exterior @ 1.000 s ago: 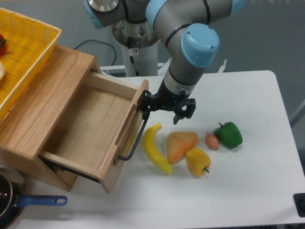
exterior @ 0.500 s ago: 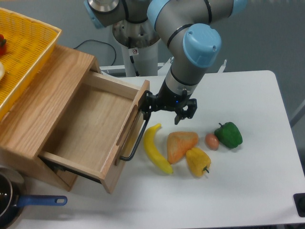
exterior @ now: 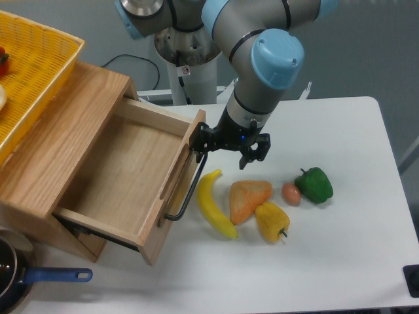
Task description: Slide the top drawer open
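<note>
Hard to read: the black two-finger gripper (exterior: 226, 145) sits right at the upper end of the long black metal bar handle (exterior: 185, 190). One finger touches or overlaps the bar's end, the other stands well to the right with daylight between them. Jaws are spread, but can't tell whether the left finger is hooked behind the bar or just beside it.

The wide shallow light-oak drawer (exterior: 121, 176) is pulled well out of the oak cabinet (exterior: 49, 140), inside bare wood, front panel angled toward the food. It sits at the table's left side.

Cut off: yellow mesh basket (exterior: 33, 72) on the cabinet top runs out of frame left, with a bit of red and a bit of white inside at the edge, unidentifiable. Dark pan with blue handle (exterior: 55, 275) is clipped at the bottom-left corner. Dark object at the bottom-right edge, unidentifiable.

Count on the white table (exterior: 340, 248): one yellow banana (exterior: 213, 204), one orange wedge-shaped piece (exterior: 247, 198), one yellow bell pepper (exterior: 272, 221), one brown egg (exterior: 291, 193), one green bell pepper (exterior: 313, 184). Five loose items, one drawer, one arm.
</note>
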Robot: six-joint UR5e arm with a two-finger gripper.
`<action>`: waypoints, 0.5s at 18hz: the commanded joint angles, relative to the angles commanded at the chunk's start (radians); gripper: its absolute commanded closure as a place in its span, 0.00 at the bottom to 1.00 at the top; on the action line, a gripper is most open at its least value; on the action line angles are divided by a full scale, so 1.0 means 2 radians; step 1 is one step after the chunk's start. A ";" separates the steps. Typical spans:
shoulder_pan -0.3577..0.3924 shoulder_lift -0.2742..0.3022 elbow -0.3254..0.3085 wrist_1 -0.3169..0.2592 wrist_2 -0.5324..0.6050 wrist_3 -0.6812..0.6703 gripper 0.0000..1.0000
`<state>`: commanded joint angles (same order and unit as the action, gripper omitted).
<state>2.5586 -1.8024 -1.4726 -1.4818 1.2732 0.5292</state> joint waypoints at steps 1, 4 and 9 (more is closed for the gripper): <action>0.002 0.000 0.000 -0.001 -0.001 0.000 0.00; 0.008 0.004 -0.001 -0.002 -0.003 0.008 0.00; 0.027 0.017 -0.002 -0.006 -0.003 0.059 0.00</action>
<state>2.6122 -1.7687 -1.4772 -1.4940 1.2671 0.6471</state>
